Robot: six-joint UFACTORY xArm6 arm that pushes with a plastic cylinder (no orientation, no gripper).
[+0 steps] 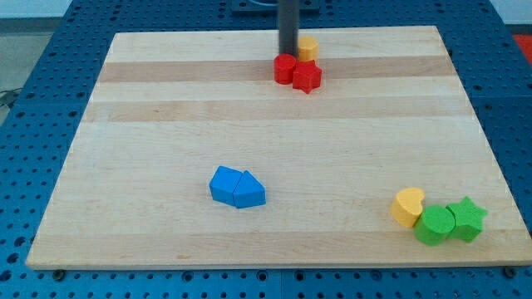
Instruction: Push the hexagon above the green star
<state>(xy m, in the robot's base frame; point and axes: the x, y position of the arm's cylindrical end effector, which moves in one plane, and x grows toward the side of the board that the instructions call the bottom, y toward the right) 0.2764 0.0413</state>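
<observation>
On your counter (125,166), left to right: blue blocks (237,188) mid-board; my tip (288,55), no claw, just behind the red pair (298,73), yellow hexagon (308,46) touching its right; green star (467,219) far toward bottom right.

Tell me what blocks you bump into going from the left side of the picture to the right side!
Two blue blocks touching each other, then the red cylinder, red star, and, down at the view's bottom right, yellow heart, green cylinder, green star. My tip sits just behind the red cylinder.
</observation>
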